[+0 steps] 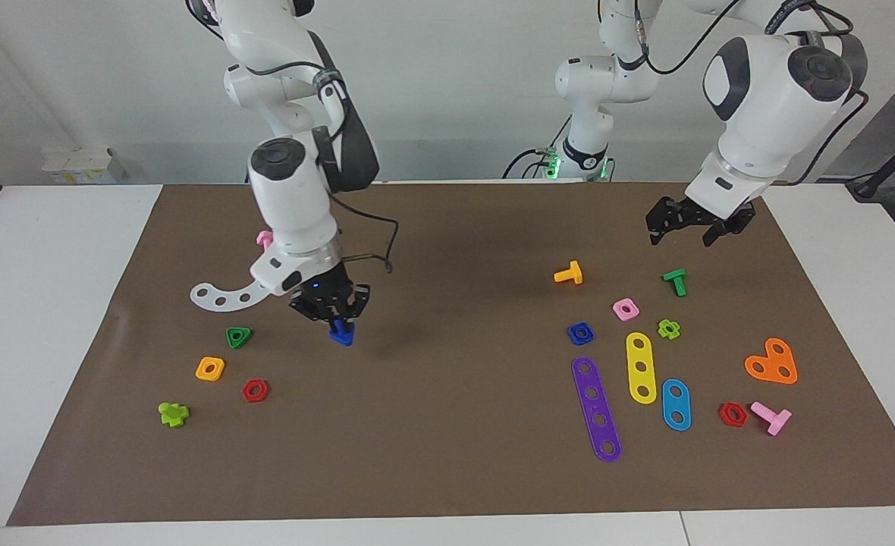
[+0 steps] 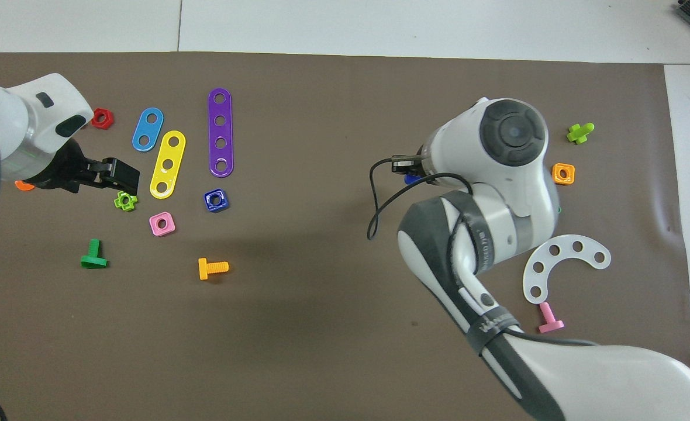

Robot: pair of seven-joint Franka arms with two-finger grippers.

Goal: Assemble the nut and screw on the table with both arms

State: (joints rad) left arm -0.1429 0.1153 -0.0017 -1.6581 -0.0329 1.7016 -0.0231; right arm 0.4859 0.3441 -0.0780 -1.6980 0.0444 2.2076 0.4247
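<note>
In the facing view we saw the right gripper [image 1: 335, 312] low over the brown mat of the table [image 1: 61, 303], toward the right arm's end, its fingers pinching the screw [image 1: 342, 332], a small blue plastic bolt hanging just below the fingertips. The nut [image 1: 580, 333], a small blue square with rounded corners and a round centre hole, lay flat on the mat toward the left arm's end, just beside the pink nut [image 1: 626, 309] and the purple strip [image 1: 596, 409]. The left gripper [image 1: 689, 224] hovered over the mat with its fingers spread and nothing between them.

In the overhead view the right arm's wrist hid nearly all of the screw [image 2: 413, 179]; only a blue sliver showed beside the gripper. The nut [image 2: 216, 200] appeared plainly there, glossy, hole upward. The left gripper [image 2: 111, 173] covered the area just beside the green flower nut [image 2: 125, 200]; only the facing view showed it raised.
</note>
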